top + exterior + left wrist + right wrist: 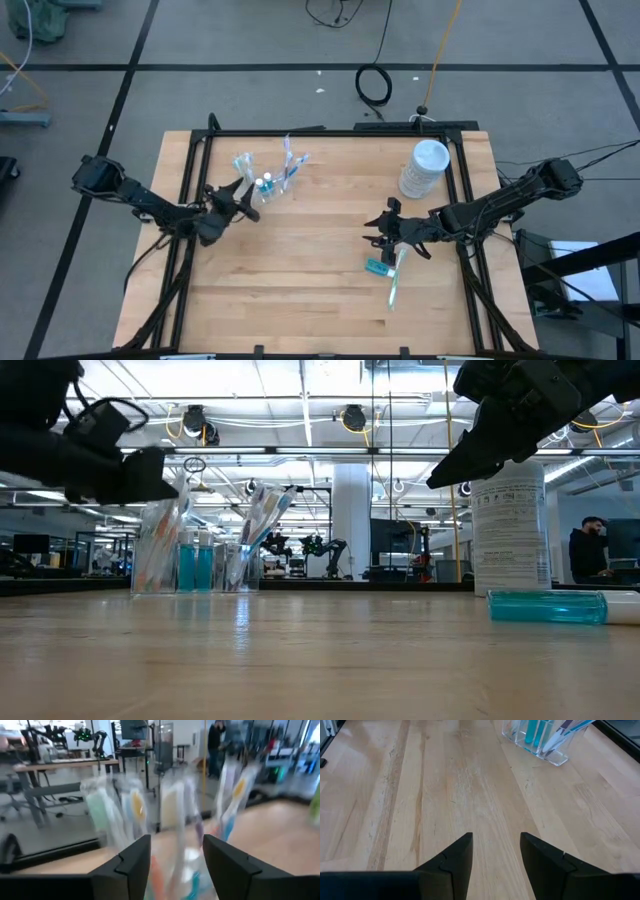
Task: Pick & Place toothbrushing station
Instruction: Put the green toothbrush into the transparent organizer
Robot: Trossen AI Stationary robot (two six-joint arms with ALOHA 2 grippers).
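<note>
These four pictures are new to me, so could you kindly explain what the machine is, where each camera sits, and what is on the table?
It is a robot with two dark arms working over a wooden table. One camera looks straight down, one sits level with the tabletop, and one rides on each wrist.

The left gripper is open at a clear cup holding toothbrushes and teal tubes; nothing sits between its fingers.

The right gripper hangs open and empty. Beside it lie another teal tube and a toothbrush. A white container stands farther back.
</note>
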